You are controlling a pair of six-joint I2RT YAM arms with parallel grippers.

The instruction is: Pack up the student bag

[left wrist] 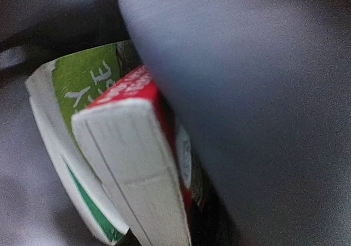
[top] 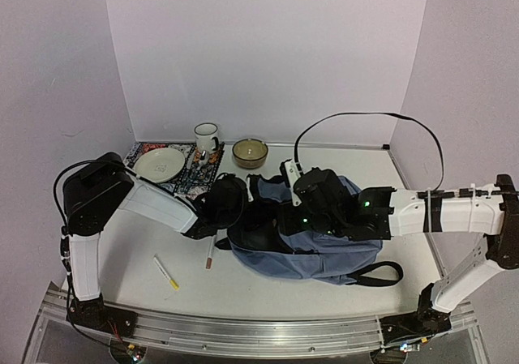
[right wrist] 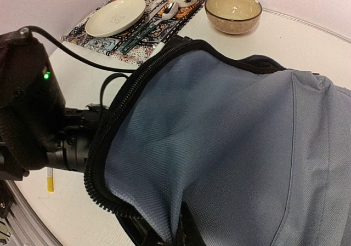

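Grey-blue fabric crowds the left wrist view. Student bag (right wrist: pixel 230 136) lies mid-table, right of centre, with its zipper edge (right wrist: pixel 118 112) raised and the mouth facing left. Left arm (right wrist: pixel 33 114) enters the mouth; left gripper hidden inside, state can't be told. Red box (left wrist: pixel 131 164) lies against green box (left wrist: pixel 82 81). Right gripper (top: pixel 296 182) is at the bag's far edge, jaws unclear. Yellow pen (top: pixel 167 272) lies on the table (top: pixel 122 250) to the near left.

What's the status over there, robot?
Left pincer in mouth of student bag, grip unseen. Right pincer at its flap, grip hidden. Green box, red box inside. Yellow-tipped pen, second pen outside on table.
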